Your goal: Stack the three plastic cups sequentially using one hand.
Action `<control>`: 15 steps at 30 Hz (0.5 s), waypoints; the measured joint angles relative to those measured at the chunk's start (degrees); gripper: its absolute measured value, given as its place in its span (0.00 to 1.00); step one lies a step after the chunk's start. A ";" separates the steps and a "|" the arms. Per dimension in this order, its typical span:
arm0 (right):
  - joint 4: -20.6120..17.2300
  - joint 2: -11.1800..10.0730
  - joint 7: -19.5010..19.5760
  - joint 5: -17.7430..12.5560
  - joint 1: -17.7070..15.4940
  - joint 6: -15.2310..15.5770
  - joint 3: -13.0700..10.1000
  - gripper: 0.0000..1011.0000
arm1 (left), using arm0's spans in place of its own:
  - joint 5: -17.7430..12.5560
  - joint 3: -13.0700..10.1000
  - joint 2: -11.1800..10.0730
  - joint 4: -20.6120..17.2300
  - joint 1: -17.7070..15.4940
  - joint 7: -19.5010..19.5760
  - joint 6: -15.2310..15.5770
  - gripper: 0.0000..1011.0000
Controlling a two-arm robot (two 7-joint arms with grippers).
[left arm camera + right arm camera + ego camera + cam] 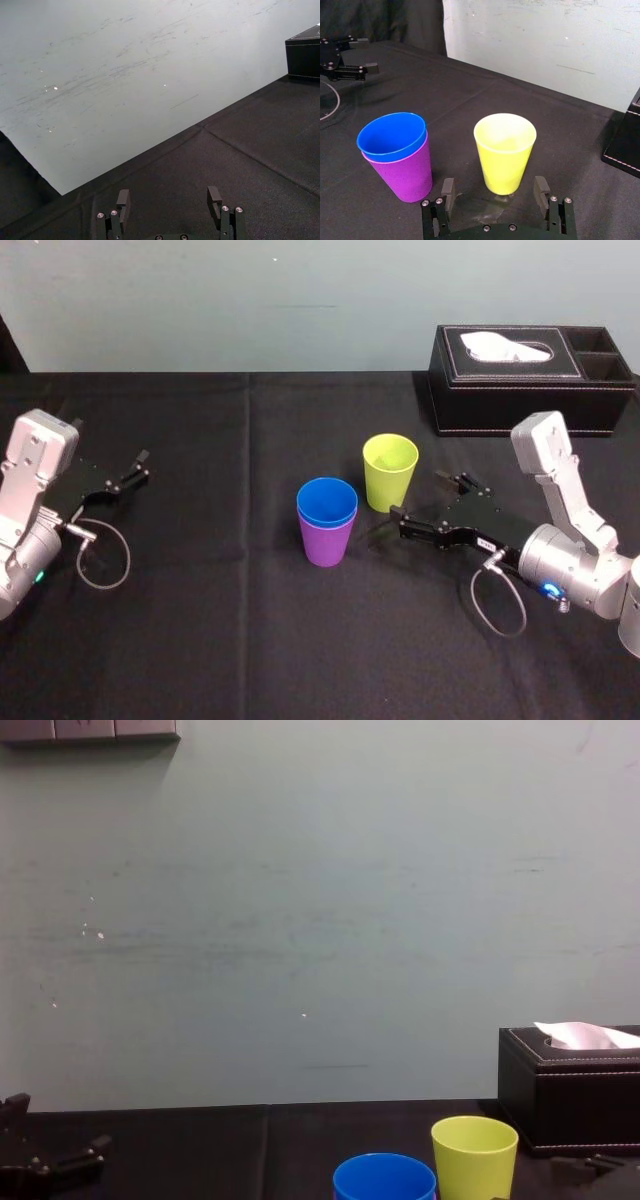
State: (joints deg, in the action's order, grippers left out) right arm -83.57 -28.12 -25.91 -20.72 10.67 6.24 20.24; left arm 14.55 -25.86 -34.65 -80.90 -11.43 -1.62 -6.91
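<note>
As blue cup (327,500) partly hides purple cup (326,545), right gripper (420,497) released beside yellow-green cup (390,475), left gripper (144,466) released, parked.

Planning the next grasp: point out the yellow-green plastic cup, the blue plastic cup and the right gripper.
yellow-green plastic cup (389,488), head view, outer side wall.
blue plastic cup (327,501), head view, its inside.
right gripper (418,495), head view, midway between its open fingertips.

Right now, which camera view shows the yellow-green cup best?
The right wrist view: the yellow-green cup stands whole, rim to base, before the right gripper. The head view shows it from above; the chest view cuts its base.
</note>
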 joint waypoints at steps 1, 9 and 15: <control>0.12 0.05 0.00 0.03 0.11 0.02 0.05 0.99 | 0.00 0.00 0.00 0.00 0.00 0.00 0.00 1.00; 1.91 0.65 0.04 0.77 1.69 0.42 0.71 0.99 | 0.00 0.00 0.00 0.00 0.00 0.00 0.00 1.00; 3.59 1.26 0.02 1.32 3.02 0.78 1.24 0.99 | 0.00 0.00 0.00 0.00 0.00 0.00 0.00 1.00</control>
State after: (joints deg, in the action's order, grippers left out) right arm -79.98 -26.86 -25.89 -19.40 13.69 7.03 21.48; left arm 14.55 -25.86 -34.65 -80.90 -11.43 -1.62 -6.91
